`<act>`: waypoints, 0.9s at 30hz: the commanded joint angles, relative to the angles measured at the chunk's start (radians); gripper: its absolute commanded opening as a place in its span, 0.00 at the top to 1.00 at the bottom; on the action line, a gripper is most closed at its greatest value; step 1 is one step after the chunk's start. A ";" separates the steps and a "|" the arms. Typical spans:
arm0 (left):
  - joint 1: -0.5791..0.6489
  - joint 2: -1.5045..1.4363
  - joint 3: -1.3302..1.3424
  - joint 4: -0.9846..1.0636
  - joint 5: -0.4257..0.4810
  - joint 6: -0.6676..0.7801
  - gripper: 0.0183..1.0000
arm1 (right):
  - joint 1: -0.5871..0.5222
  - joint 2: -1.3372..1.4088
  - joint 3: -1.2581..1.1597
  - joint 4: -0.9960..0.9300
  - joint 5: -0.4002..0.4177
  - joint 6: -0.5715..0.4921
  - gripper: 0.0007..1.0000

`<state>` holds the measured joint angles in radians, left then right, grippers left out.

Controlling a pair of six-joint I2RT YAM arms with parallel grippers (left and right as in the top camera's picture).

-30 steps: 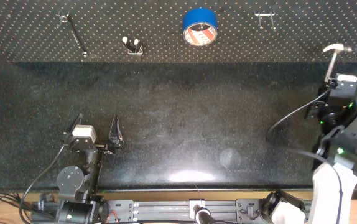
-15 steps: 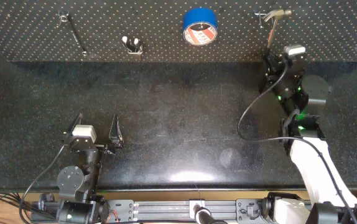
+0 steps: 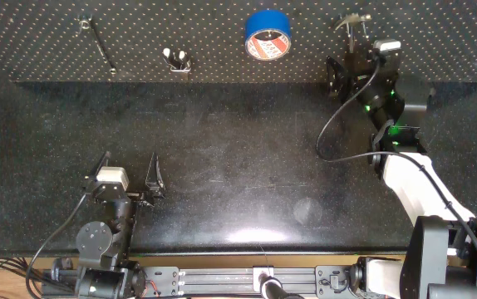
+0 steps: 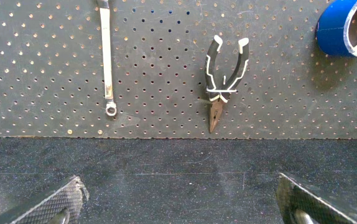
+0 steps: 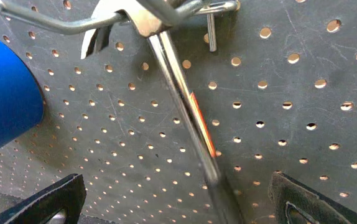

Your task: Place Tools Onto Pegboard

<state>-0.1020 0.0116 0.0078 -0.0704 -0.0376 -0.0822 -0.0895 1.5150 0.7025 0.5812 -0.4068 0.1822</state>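
**Hammer at its hook, last tool all but hung**

On the pegboard [image 3: 438,33], the wrench [image 3: 99,48], the pliers [image 3: 177,60] and the blue tape [image 3: 267,36] already hang. The hammer [image 5: 178,93] is just beside the tape, on the side away from the pliers, with its head lying over a wire hook [image 5: 219,7]. We judge that only backing off remains.

The right claw [image 5: 175,190] is spread, and the handle runs between its fingers, seemingly untouched. The left claw [image 4: 178,186] is also spread and holds nothing. It sits over the bench [image 3: 238,149], well apart from the tape.

The right wrist view shows the hammer head meeting the hook, which the top view leaves unclear. The left wrist view shows the pliers hanging nose down.
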 commanded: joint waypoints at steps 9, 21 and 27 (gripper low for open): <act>-0.004 -0.008 -0.002 -0.005 -0.011 0.010 0.01 | 0.003 -1.486 -0.489 -0.843 0.062 -0.048 0.03; -0.004 -0.008 -0.002 -0.005 -0.011 0.010 0.01 | 0.003 -1.489 -0.593 -0.934 0.361 -0.161 0.03; -0.004 -0.008 -0.002 -0.005 -0.011 0.010 0.01 | 0.003 -1.514 -0.698 -0.650 0.425 -0.158 0.02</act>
<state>-0.1020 0.0116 0.0078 -0.0708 -0.0376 -0.0822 -0.0856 0.0154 0.0093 -0.0658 0.0284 0.0387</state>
